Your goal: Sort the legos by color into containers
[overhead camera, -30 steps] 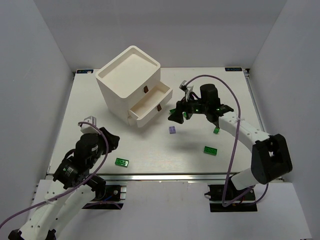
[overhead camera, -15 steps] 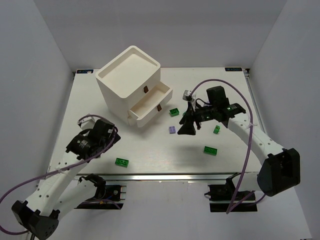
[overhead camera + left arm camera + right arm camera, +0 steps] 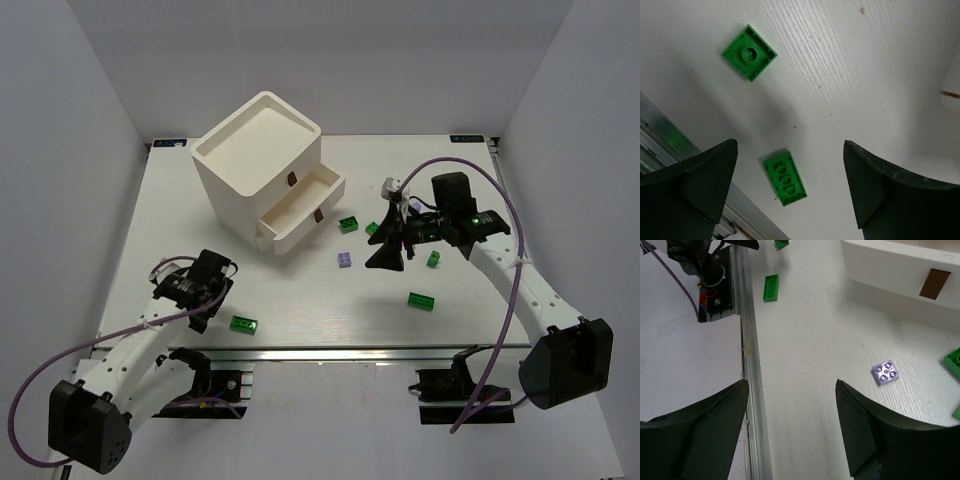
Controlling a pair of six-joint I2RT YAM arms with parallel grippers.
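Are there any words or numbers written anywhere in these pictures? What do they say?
No text here can be read.
Left dark label, at the far edge: too small to read.
Right dark label, at the far edge: too small to read.
Green brick, on its studs: no letters can be made out.
White cabinet: no writing shows.
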